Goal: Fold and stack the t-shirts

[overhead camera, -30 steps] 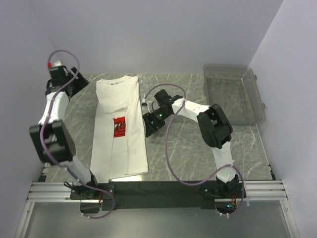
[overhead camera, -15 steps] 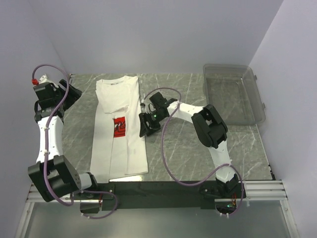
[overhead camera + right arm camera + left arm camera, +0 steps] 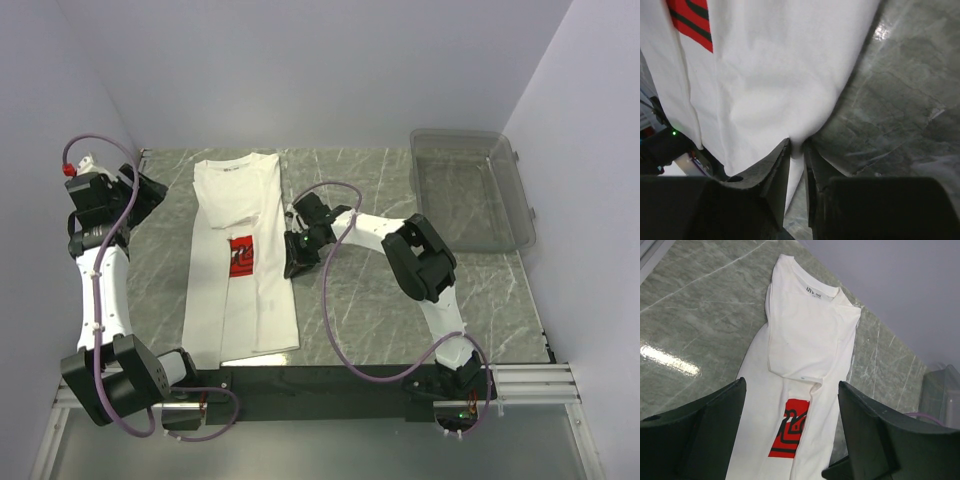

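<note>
The white t-shirt (image 3: pixel 243 295) lies on the marble table as a long strip, sleeves folded in, its red chest print (image 3: pixel 240 256) half showing. My right gripper (image 3: pixel 293 262) is low at the strip's right edge. In the right wrist view its jaws (image 3: pixel 796 145) are shut on a pinch of the t-shirt's (image 3: pixel 775 75) edge, and the cloth puckers between them. My left gripper (image 3: pixel 143 187) hangs open in the air, left of the collar end and touching nothing. In the left wrist view it (image 3: pixel 791 385) looks down on the t-shirt (image 3: pixel 805 335) from above.
A clear grey plastic bin (image 3: pixel 470 200) stands at the back right corner, and its edge shows in the left wrist view (image 3: pixel 940 390). White walls close in the table on the left, back and right. The arms' mounting rail (image 3: pixel 320 385) runs along the near edge.
The right gripper slid left to the shirt's right edge and its jaws shut on the cloth. The left arm moved up a little and toward the near edge, still open.
</note>
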Controlling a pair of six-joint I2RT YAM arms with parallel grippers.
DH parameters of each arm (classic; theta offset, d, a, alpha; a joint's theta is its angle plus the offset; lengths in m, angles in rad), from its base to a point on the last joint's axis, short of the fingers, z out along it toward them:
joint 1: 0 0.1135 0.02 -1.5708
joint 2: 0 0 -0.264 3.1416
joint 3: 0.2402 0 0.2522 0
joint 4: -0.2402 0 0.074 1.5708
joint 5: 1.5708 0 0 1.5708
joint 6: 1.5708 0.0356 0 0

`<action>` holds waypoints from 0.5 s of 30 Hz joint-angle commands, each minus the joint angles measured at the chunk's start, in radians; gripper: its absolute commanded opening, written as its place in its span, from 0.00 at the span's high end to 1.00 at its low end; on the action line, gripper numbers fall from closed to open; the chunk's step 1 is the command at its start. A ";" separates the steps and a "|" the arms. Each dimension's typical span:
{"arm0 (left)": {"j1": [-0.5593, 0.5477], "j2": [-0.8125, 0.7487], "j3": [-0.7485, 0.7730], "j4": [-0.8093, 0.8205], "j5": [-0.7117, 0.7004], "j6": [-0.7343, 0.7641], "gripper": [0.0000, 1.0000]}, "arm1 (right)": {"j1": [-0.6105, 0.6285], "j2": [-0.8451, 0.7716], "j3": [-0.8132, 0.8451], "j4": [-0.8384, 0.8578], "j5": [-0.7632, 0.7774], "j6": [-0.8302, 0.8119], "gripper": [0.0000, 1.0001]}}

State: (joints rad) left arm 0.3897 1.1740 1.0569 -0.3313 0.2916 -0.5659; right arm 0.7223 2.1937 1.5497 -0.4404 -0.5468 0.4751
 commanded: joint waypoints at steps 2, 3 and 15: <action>0.006 -0.036 -0.012 -0.002 0.021 -0.008 0.21 | 0.016 0.028 -0.043 -0.055 0.202 -0.015 0.78; 0.005 -0.036 -0.015 0.000 0.023 -0.008 0.20 | 0.016 0.028 -0.043 -0.058 0.205 -0.016 0.81; 0.005 -0.014 -0.037 0.034 0.067 -0.026 0.21 | -0.063 -0.075 -0.085 -0.083 0.226 -0.130 1.00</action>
State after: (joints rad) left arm 0.3897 1.1667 1.0332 -0.3401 0.3168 -0.5720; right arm 0.7143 2.1448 1.5036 -0.4488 -0.4408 0.4305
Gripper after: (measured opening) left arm 0.797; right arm 0.008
